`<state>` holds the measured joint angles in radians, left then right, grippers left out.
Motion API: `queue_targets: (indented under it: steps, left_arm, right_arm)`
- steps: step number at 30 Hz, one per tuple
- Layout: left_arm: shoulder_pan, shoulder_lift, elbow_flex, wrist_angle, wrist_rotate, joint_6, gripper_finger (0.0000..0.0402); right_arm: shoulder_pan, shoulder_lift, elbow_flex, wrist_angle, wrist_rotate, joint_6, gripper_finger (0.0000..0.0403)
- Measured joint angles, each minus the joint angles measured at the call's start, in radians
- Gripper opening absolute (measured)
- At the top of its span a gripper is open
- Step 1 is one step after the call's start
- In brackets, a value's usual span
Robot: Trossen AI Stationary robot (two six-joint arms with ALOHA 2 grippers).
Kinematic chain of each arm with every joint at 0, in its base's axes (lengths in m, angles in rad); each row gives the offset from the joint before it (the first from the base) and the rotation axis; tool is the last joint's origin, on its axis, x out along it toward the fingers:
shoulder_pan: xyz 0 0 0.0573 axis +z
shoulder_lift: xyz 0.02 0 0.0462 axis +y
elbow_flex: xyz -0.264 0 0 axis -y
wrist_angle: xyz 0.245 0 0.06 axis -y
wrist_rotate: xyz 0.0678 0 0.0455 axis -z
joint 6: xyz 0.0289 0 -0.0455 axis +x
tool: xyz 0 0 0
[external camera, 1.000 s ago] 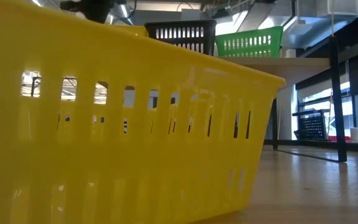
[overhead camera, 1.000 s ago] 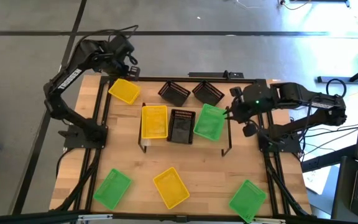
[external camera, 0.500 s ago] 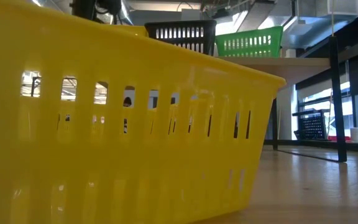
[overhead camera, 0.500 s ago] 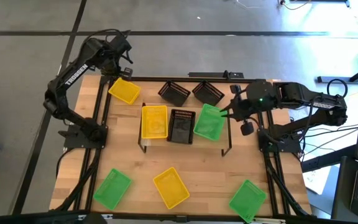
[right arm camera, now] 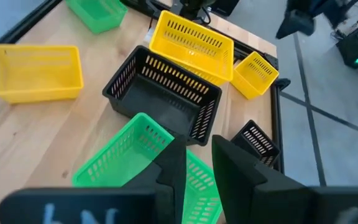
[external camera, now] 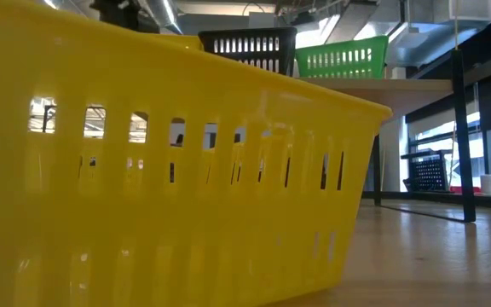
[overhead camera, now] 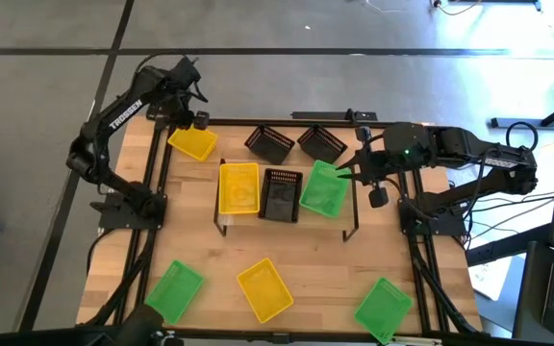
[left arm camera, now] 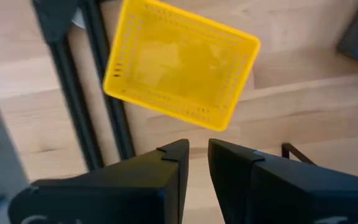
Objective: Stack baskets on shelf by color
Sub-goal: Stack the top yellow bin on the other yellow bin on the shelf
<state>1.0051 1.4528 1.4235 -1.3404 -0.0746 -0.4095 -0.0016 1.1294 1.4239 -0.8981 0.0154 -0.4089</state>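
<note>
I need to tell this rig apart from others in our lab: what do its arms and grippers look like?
Both arms are dark, jointed links. The left arm carries white TROSSEN lettering along one link. The right arm shows a small green light near its wrist, with black cables looping beside it. Each gripper has two flat, blocky black fingers: left gripper, right gripper.

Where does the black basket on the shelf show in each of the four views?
High view: black basket at picture centre, between the yellow basket and the green basket.
Low view: upper middle, behind the near yellow wall.
Left wrist view: I cannot find it for certain.
Right wrist view: centre, open side up.
Shared landmark: the green basket beside it.
</note>
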Motion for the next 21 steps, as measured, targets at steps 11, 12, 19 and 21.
queue_targets:
  steps: [11,12,19,21]
  left_arm:
    - [0.008,0.0,-0.269,0.299,0.147,0.031,0.0052]
    - [0.001,0.0,-0.289,0.324,0.146,0.03,0.0052]
    - [-0.032,0.0,-0.411,0.447,0.141,0.029,0.0053]
    - [-0.045,0.0,-0.442,0.499,0.138,0.028,0.0053]
  right_arm:
    - [0.0,0.0,0.0,0.016,0.0,0.024,0.0076]
    - [0.0,0.0,0.0,0.017,0.0,0.024,0.0076]
    - [0.0,0.0,0.0,0.018,0.0,0.024,0.0076]
    - [0.0,0.0,0.0,0.018,0.0,0.024,0.0076]
